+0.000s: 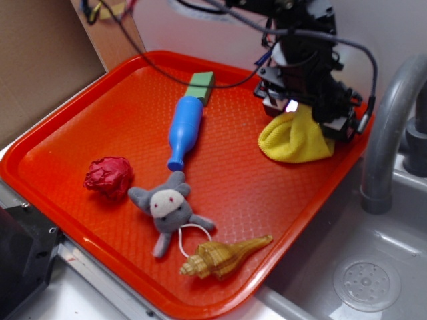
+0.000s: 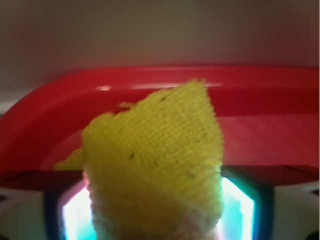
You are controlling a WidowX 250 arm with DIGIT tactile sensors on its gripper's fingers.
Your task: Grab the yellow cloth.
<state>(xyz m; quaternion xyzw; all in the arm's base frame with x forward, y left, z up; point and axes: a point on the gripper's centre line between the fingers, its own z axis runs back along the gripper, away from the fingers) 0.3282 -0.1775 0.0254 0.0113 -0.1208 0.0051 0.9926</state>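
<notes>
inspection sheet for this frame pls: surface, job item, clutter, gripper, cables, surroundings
Surface: orange tray, textured, flat.
Job's thing: yellow cloth, pulled up into a peak at the tray's far right corner.
Clutter: blue bottle, green block, red crumpled ball, grey plush toy, seashell.
Gripper: gripper open around the cloth.
Cables: black cable trailing over the tray.
Surroundings: sink, grey faucet.

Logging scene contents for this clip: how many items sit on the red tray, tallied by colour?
Yellow: 1, the yellow cloth, between the gripper's open fingers
Blue: 1, bottle
Green: 1, block
Red: 1, crumpled ball
Grey: 1, plush toy
Golden-brown: 1, seashell
Total: 6
</notes>
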